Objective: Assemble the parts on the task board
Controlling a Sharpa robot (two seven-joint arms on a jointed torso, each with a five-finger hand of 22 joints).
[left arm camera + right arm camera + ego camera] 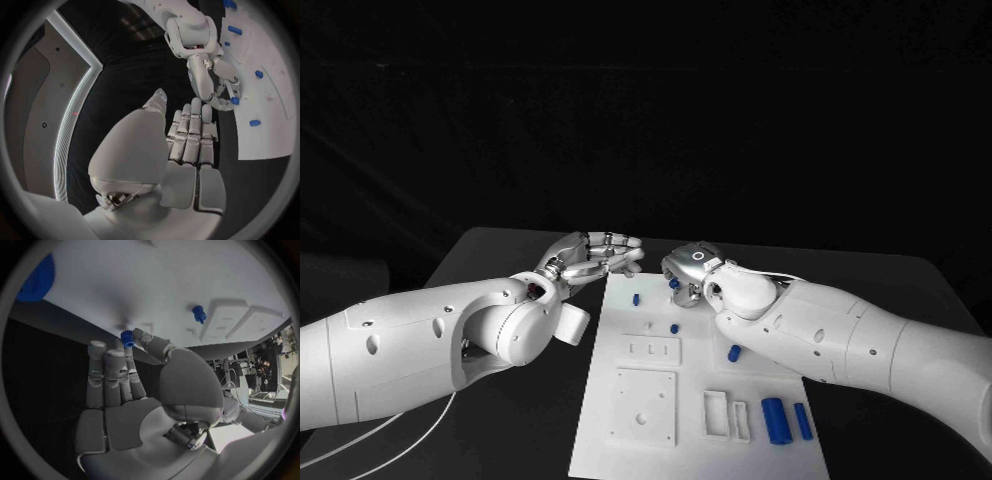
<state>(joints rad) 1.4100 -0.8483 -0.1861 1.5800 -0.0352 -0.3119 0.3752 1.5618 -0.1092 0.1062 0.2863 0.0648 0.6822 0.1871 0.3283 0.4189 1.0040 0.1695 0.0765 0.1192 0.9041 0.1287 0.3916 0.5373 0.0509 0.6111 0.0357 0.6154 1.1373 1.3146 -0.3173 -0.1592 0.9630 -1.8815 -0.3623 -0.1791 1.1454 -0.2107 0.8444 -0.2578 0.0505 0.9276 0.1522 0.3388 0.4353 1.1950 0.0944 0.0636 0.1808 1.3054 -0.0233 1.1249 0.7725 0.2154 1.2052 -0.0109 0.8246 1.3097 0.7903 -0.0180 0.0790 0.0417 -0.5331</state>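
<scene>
Nearest me on the task board (pixel 625 440), two long blue parts (pixel 775 419) lie side by side at its right edge, beside the raised white blocks (pixel 721 412). Further up, a small blue part (pixel 734 352) sits just by my right forearm. At the far end my right hand (pixel 692 268) reaches over the board and pinches a small blue part (pixel 128 337) between thumb and fingertip. My left hand (pixel 593 256) hovers just off the board's far left corner, fingers together, nearly straight, holding nothing
</scene>
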